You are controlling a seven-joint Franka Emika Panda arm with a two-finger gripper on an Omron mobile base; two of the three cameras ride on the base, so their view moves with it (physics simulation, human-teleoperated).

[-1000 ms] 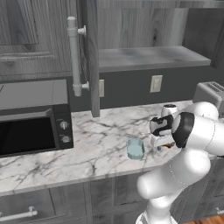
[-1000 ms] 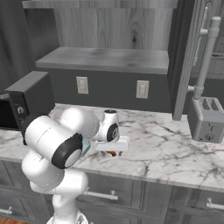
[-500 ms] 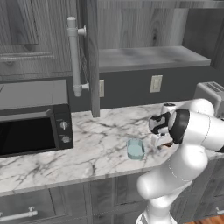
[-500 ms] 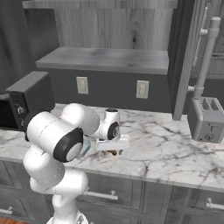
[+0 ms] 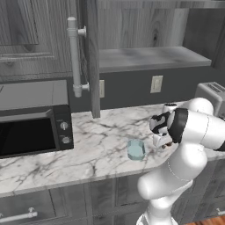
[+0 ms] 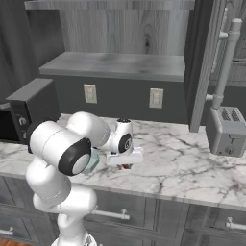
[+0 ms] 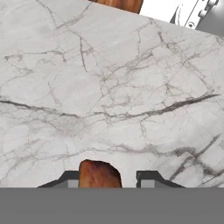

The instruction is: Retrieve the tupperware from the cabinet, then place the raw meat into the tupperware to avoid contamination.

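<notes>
the bench is white marble with grey veins, smooth and flat, with a straight front edge over dark wood-grain drawers. on it, close to the front edge and about midway along, stands the tupperware, a small pale teal see-through plastic tub, squarish with tapering sides, upright and open at the top; in the right base view it peeks out from behind the arm.

just to the right of the tub, also near the front edge, the pincer hangs low over the marble. in the hand view the raw meat, a lumpy brown-orange lump with a rounded end, sits between the two dark fingertips, one on each side. whether they already press on it cannot be told. a reddish bit of the meat shows under the white hand in the right base view. its long axis is hidden.

the cabinet above is dark grey wood grain, its door swung out edge-on with a long silver bar handle, and a flat grey shelf inside. a black microwave fills the bench's left end, and a grey metal toaster stands at the right end by the back wall. between the tub and the microwave the marble lies open.
</notes>
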